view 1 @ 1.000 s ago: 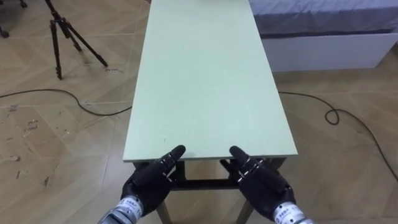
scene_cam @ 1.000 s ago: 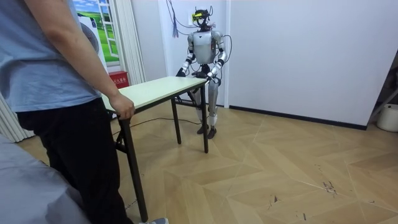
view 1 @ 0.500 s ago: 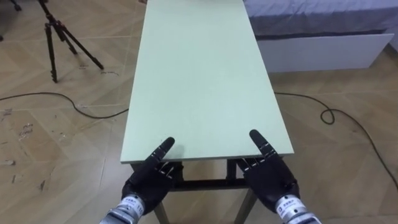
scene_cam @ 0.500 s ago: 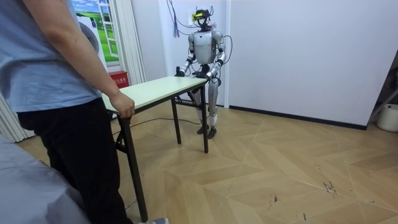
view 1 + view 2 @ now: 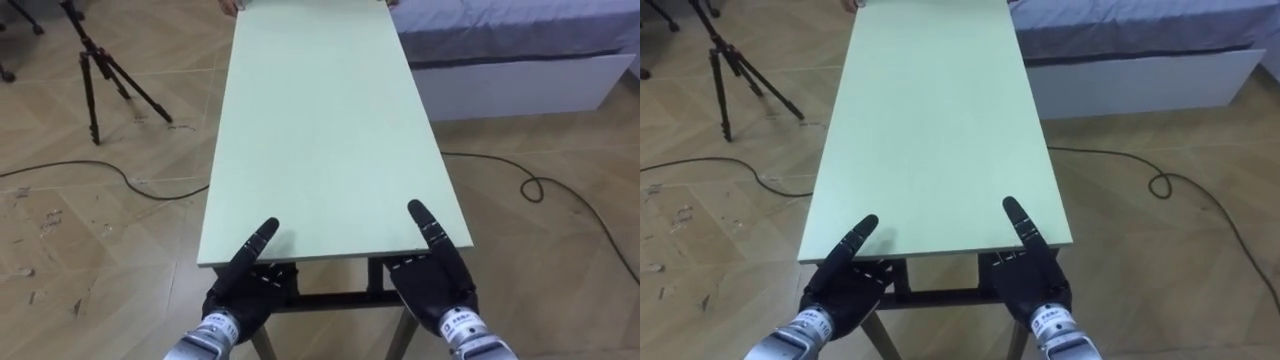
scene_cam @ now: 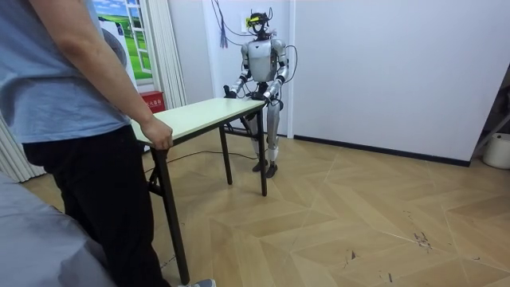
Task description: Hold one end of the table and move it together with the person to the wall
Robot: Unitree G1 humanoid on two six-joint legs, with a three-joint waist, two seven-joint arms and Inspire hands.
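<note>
- Now, the long pale-green rectangular desk point(image 5: 325, 130) spans from the robot to the person point(image 6: 72, 104), who holds its far end.
- The left robot hand point(image 5: 245, 288) and right robot hand point(image 5: 432, 283) meet the near edge, but you cannot tell their grip.
- Keep both sides level and match the person's pace.

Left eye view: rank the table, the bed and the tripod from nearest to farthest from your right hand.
1. Table: nearest; its near edge meets the right hand.
2. Bed: next, ahead on the robot's right, beside the table's far half.
3. Tripod: farthest, on the floor across the table, on the robot's left.
</note>
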